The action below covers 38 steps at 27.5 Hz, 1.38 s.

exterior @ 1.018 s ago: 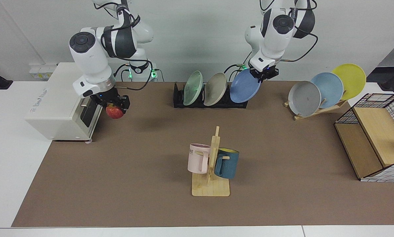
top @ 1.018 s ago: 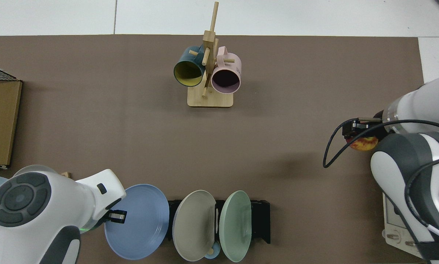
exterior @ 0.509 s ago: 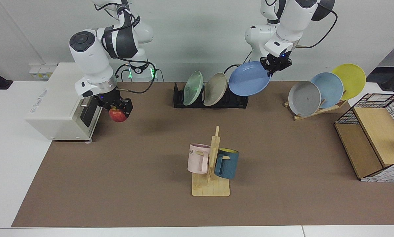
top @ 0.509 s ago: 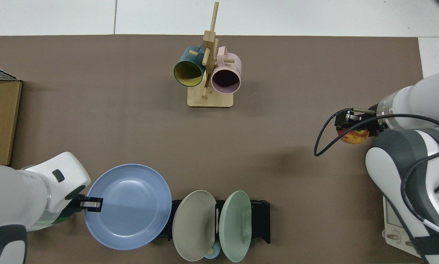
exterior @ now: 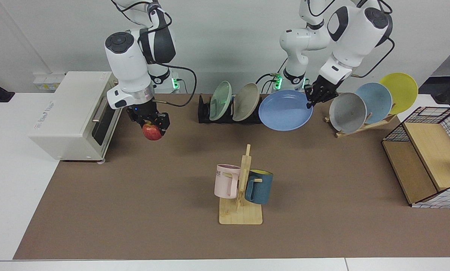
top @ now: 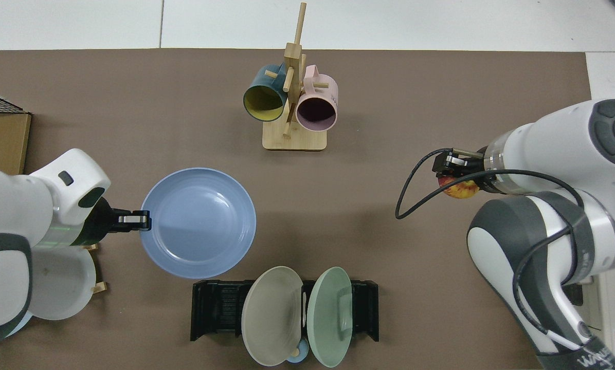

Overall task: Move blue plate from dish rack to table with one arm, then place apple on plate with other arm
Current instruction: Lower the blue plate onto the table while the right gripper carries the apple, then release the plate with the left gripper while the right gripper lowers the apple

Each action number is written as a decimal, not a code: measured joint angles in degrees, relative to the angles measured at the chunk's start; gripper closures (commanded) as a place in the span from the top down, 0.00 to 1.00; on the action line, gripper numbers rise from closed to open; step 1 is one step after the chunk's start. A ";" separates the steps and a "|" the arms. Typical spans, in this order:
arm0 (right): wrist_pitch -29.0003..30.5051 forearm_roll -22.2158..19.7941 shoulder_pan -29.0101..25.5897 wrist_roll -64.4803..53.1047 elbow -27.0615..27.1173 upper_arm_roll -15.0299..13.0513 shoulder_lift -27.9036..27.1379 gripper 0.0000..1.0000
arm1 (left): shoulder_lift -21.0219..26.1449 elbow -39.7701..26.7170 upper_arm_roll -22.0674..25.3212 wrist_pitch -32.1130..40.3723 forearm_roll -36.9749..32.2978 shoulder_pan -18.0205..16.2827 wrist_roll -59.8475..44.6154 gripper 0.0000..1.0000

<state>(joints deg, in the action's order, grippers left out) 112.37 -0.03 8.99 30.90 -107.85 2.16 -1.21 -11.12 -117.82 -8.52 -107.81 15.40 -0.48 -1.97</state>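
Above the worktop (exterior: 134, 226), clear of the dish rack (exterior: 206, 114), the left end effector (exterior: 310, 98) grips the blue plate (exterior: 285, 110) by its rim, not yet set down. The right end effector (exterior: 149, 121) grips the apple (exterior: 152, 131), which awaits the plate.

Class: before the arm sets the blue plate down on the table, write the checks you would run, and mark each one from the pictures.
1. Left gripper pinches the blue plate by its rim: ok.
2. Plate clear of the dish rack: ok.
3. Plate face up: ok.
4. Table under the plate bare: ok.
5. Right gripper holds the apple, away from the plate: ok.
6. Plate's height above the table: cannot tell.
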 measured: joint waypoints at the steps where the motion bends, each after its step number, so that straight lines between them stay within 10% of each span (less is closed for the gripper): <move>1: 0.02 0.00 0.32 0.52 0.04 0.04 0.00 0.00 | 1.26 0.03 -0.07 -1.39 0.90 0.01 0.01 0.00; 17: 0.03 0.08 1.03 3.74 0.26 0.00 -0.03 0.00 | 19.21 -0.36 -7.88 -22.08 6.86 0.14 0.98 0.00; 33: 3.78 2.05 8.64 15.80 0.20 0.38 -0.24 0.00 | 21.48 -4.08 -11.01 -28.46 6.97 0.15 0.99 0.00; 38: 7.08 2.50 10.76 18.91 -0.70 0.50 -0.83 0.00 | 21.47 -5.23 -11.18 -28.84 6.97 0.15 1.00 0.20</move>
<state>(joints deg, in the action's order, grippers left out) 119.45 2.47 19.75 49.81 -108.55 2.66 -2.04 10.35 -123.06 -19.69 -136.65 22.37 -0.33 -0.97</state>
